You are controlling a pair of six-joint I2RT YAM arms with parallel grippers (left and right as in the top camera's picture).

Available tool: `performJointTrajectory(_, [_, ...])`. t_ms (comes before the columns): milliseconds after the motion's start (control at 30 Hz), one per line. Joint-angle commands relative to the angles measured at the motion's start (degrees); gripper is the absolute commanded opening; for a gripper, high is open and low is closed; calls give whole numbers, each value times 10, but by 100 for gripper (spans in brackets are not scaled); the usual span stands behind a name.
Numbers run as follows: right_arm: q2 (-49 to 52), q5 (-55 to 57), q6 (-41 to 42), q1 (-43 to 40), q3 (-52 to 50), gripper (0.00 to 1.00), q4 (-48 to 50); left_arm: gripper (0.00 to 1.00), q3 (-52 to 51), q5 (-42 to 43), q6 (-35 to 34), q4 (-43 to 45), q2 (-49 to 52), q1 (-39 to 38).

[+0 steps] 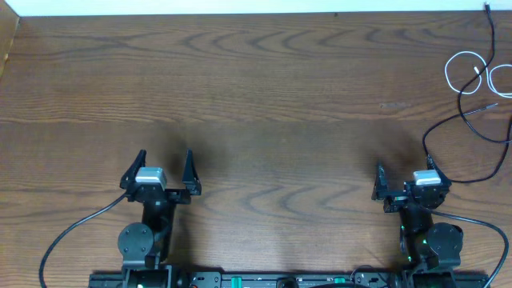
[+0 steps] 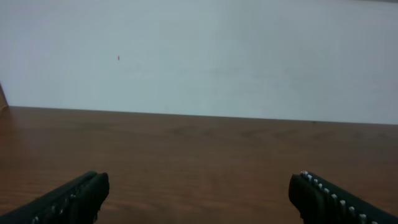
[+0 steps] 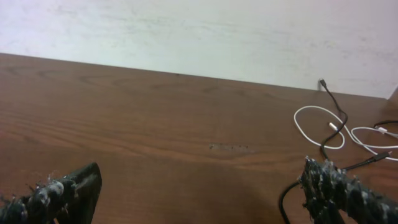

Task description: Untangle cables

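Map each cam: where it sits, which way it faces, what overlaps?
Overhead: above the brown wooden table, looking straight down; both arms at its near edge, left pincer and right pincer open.
Left wrist: low over the table, facing the pale wall; own fingers in bottom corners.
Right wrist: likewise; own fingers below, thin white looped cable and thin black cable at right.
Shared: overhead and right wrist both show the cables.

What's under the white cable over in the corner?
Mostly just the bare wooden table. The black cable crosses the white cable at its loop, but the crossing is too small to tell which one lies underneath there.
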Motion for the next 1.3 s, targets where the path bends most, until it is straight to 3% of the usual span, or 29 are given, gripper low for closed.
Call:
performJointTrajectory(0, [-2,-1,7,2,-1,99,-3,98,-17,-5,12,4,-29,3])
performJointTrajectory(333, [-2,-1,7,2,-1,99,-3,98,-28,-40,12,-62,-70,2])
performJointTrajectory(533, [-2,-1,7,2,-1,99,-3,98,-28,-44,12,-152,-70,2])
performJointTrajectory(1267, [-2,-1,7,2,-1,99,-3,98,-28,-44,12,-150,-68,2])
